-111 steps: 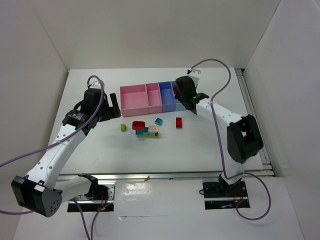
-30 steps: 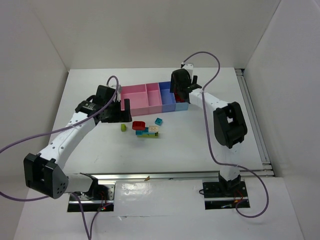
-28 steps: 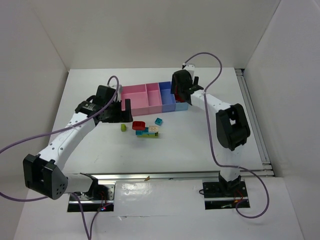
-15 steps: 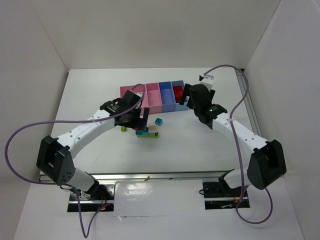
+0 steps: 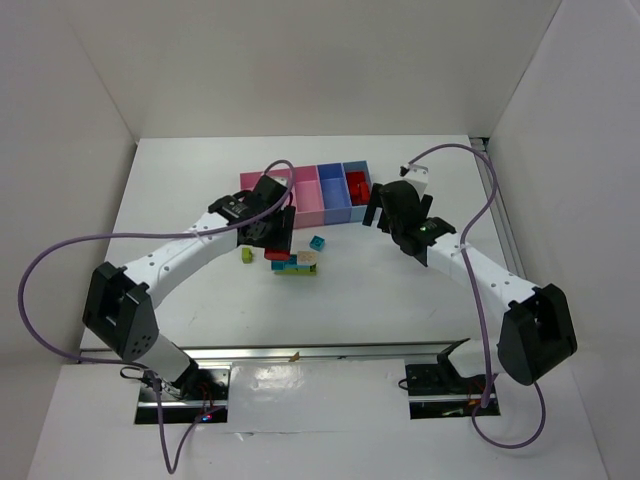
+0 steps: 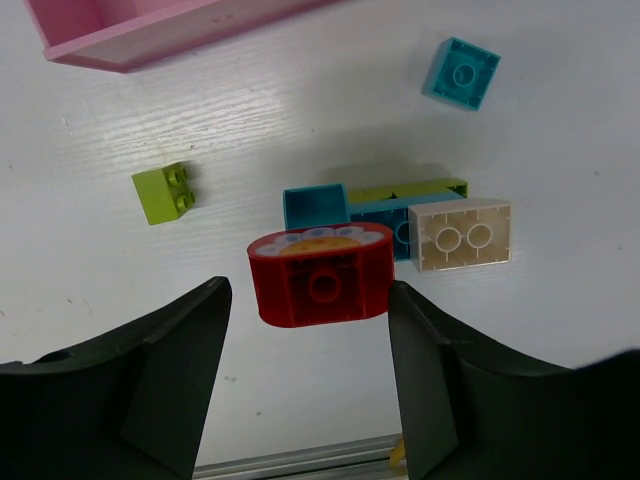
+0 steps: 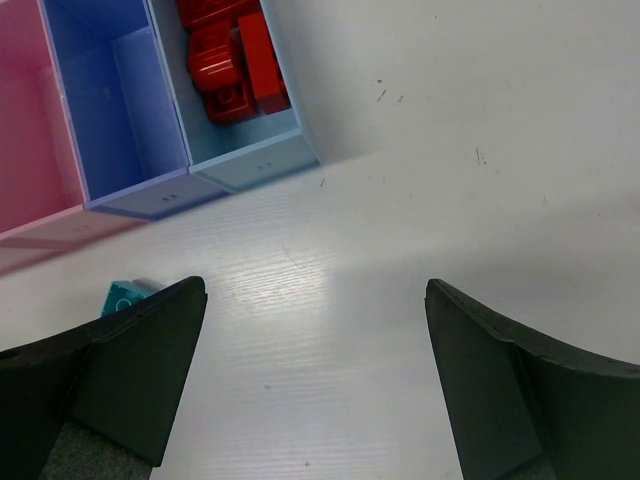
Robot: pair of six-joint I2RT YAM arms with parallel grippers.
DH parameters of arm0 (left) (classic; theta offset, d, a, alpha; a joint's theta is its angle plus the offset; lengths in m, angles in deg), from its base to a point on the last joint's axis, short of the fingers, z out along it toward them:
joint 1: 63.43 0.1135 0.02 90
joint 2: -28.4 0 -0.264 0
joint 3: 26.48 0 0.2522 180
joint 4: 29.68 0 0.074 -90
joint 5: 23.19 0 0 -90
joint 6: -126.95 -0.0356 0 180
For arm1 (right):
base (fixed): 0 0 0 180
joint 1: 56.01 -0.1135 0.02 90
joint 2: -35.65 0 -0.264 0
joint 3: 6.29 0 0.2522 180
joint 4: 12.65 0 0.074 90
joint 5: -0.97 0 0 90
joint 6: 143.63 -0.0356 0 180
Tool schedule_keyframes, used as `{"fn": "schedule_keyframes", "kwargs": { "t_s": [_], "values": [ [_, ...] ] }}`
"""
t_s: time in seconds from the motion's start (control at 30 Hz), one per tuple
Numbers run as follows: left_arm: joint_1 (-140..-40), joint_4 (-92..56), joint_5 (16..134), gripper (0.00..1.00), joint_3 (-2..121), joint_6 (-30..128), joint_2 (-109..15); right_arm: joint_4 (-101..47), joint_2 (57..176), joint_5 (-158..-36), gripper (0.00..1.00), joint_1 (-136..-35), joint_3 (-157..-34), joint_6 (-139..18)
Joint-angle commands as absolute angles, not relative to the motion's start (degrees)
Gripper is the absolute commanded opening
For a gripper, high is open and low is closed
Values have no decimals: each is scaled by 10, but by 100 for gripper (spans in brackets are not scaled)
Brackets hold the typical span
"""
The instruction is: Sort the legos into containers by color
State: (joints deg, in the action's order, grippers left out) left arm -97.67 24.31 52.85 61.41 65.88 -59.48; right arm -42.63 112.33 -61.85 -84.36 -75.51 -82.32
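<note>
A red rounded lego sits on a stack of legos between the fingers of my left gripper. The jaws stand open astride it, with a gap on the left side. In the stack are a beige lego, a cyan piece and a long yellow-green one. A small yellow-green lego and a cyan lego lie apart. The containers stand in a row: pink, periwinkle, and light blue holding red legos. My right gripper hangs open and empty over bare table, right of the containers.
The left arm reaches across the table's left half and covers part of the pink bin. The right arm crosses the right side. White walls enclose the table, and a metal rail runs along the near edge.
My left gripper settled lower over the red lego and its jaws narrowed around it. The right gripper shifted slightly, opening wide.
</note>
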Motion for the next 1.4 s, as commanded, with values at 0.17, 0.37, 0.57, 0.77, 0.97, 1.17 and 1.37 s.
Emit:
{"fn": "schedule_keyframes", "kwargs": {
  "t_s": [0.17,0.37,0.57,0.77,0.97,1.17,1.37],
  "values": [
    [-995,248,531,76,624,676,-605,-427,1113,-614,97,-843,-746,-828],
    [-1002,248,525,69,624,682,-612,-427,1113,-609,97,-843,-741,-828],
    [-1002,253,497,68,624,698,-619,-427,1118,-609,97,-843,-736,-828],
    [-1002,253,490,67,624,710,-629,-427,1125,-614,97,-843,-730,-828],
    [-1002,253,483,59,624,717,-641,-427,1136,-620,97,-843,-730,-828],
    [-1002,253,483,54,624,717,-646,-427,1136,-620,97,-843,-730,-828],
    [-1002,253,488,35,635,717,-635,-427,1131,-692,97,-843,-730,-811]
  ]
}}
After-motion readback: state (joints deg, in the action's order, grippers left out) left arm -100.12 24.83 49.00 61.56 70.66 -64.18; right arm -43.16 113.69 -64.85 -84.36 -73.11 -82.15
